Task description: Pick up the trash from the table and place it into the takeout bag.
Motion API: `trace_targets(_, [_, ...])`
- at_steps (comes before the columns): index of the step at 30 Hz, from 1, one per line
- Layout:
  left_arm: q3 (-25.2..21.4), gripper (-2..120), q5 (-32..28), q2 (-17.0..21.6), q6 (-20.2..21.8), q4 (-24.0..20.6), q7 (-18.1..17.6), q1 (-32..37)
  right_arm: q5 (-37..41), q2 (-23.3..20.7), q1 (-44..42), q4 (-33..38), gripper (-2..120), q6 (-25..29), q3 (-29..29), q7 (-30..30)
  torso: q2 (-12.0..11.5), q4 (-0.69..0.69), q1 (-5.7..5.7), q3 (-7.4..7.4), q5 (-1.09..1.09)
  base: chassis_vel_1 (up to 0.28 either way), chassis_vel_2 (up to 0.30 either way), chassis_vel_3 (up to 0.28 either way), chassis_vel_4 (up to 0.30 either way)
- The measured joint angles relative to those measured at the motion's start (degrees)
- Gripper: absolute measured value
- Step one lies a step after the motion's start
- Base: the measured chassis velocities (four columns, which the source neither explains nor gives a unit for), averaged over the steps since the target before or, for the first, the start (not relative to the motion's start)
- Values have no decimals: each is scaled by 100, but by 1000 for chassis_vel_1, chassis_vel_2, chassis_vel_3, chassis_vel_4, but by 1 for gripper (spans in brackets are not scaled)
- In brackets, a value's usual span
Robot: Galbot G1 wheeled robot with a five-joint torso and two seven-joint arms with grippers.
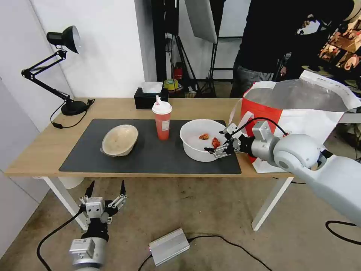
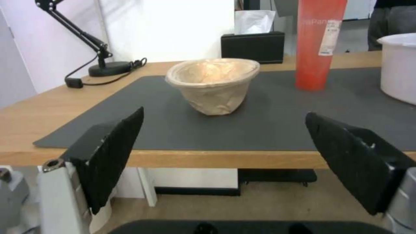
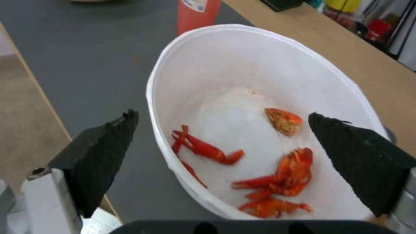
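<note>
On the dark mat of the table stand a beige shallow bowl, a red drink cup with white lid and straw, and a large white bowl holding red food scraps. My right gripper is open at the white bowl's right rim, one finger outside the near wall, the other over the far side. The takeout bag stands open at the table's right end. My left gripper is open in front of the table's front edge, facing the beige bowl.
A black tissue box sits at the table's back edge and a black desk lamp at its back left. A silver box and cables lie on the floor. A person stands behind the bag.
</note>
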Motion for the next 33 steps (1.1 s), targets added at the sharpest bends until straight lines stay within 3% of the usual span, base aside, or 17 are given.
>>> trace_targets(33, [-77,100,-18,-48,2,-82,-10,13,99,691,567,-517,100,-66,-813,246,1,0,0,0,-1,0,0,0,0])
